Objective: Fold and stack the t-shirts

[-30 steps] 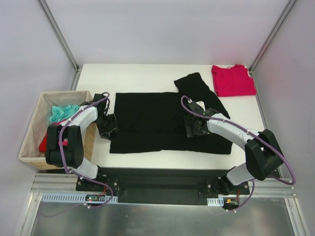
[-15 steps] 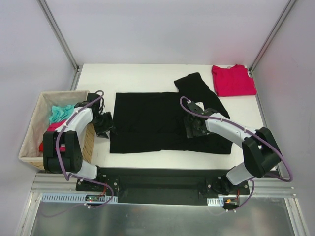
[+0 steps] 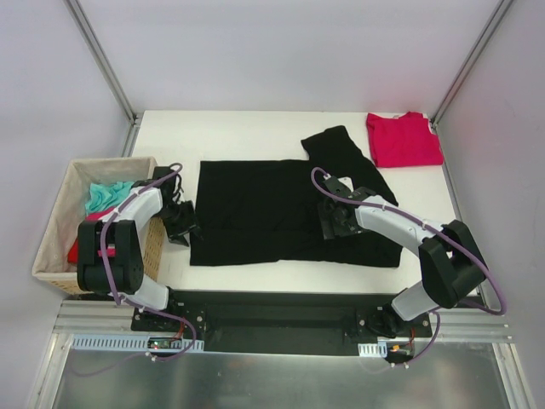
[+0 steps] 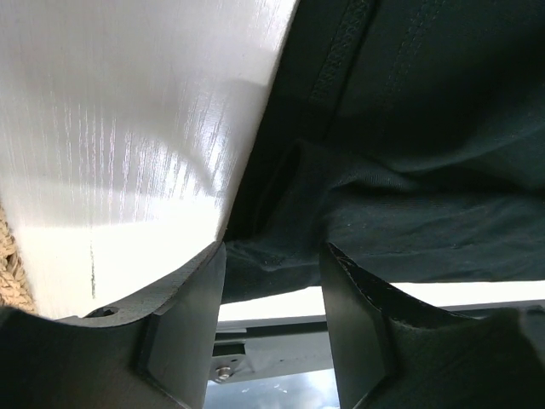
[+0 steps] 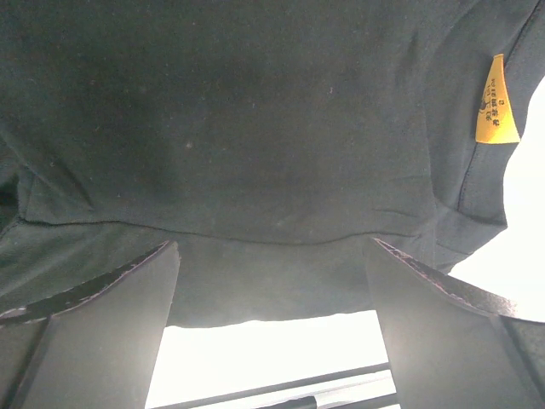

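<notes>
Large black cloth t-shirt [image 3: 255, 213] flat mid-table, long axis left–right, sleeve pointing toward crimson-red t-shirt [image 3: 404, 139] at far right corner. White tabletop [image 3: 247, 128], pale walls [image 3: 298, 51]. Left gripper [image 4: 272, 249] part-open at its left edge; right gripper [image 5: 272, 243] spread wide above it.

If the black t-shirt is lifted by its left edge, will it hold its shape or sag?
Probably sag: the black t-shirt lies limp, its edge rumpled in the left wrist view. It looks thin, so likely light. Pushed across the table, it would probably bunch rather than slide whole.
</notes>
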Motion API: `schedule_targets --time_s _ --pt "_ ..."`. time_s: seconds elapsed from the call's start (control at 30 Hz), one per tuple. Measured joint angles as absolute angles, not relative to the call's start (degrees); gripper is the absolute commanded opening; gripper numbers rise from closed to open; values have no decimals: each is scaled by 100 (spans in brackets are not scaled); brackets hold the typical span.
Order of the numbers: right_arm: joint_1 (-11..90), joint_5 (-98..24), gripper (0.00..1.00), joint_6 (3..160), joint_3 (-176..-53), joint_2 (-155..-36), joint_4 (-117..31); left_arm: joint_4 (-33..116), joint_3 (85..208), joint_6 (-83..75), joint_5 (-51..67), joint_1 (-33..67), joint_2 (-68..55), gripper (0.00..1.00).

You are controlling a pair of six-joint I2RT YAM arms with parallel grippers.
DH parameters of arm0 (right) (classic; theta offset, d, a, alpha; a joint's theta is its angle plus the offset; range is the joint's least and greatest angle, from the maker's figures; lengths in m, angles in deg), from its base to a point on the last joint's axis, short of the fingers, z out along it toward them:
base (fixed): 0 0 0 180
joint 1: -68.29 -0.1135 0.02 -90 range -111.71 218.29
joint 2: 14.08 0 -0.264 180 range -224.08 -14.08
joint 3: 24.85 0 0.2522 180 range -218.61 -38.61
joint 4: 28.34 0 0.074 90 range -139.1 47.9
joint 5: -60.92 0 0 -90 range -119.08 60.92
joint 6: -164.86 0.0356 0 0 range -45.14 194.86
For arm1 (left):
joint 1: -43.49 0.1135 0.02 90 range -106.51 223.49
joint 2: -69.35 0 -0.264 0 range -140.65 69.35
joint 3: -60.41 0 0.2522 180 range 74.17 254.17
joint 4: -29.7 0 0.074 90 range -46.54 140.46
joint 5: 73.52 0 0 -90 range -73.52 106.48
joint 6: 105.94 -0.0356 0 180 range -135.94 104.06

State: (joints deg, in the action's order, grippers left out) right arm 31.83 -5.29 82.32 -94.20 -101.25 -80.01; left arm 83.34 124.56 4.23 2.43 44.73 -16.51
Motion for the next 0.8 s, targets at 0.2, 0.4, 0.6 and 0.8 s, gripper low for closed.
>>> schedule_targets --time_s 0.2,0.4,0.6,0.8 --pt "3183 -529 94 8234 -9420 -10125 -8001 8325 12456 420 195 4473 -1771 44" --pt "3183 -529 93 8237 -9418 -10125 -7999 8312 12458 420 110 4473 -1832 35" --pt "3183 -544 93 8239 -9418 -10125 -7984 8299 12458 414 16 4473 -1599 34" --pt "3183 -553 93 8237 -9418 -10125 -7982 8275 12458 412 -4 4473 -1511 35"
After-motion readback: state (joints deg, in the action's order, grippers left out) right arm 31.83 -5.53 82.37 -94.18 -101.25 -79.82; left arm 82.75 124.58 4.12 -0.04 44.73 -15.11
